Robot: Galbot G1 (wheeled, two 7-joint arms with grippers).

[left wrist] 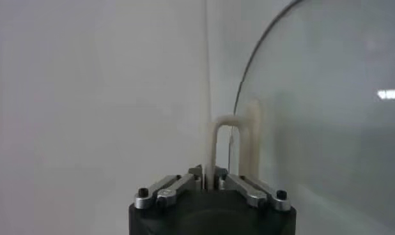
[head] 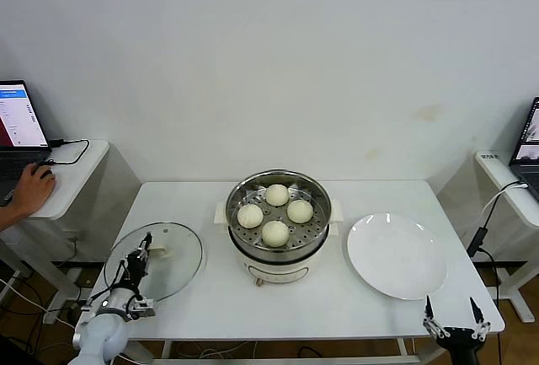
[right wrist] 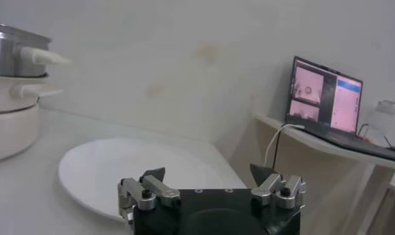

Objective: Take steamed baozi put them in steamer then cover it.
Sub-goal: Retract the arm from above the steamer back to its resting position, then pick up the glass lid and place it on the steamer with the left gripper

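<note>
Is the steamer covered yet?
No. The steamer is open, four baozi exposed; the cover is off to its left, at the left gripper.

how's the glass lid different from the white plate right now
The glass lid is clear with a metal rim and a cream handle; the white plate is opaque and plain. The lid is tilted at the table's left edge, its handle clamped by the left gripper; the plate lies flat to the right of the steamer, untouched, the open right gripper nearby. Both are round and similar in size.
</note>
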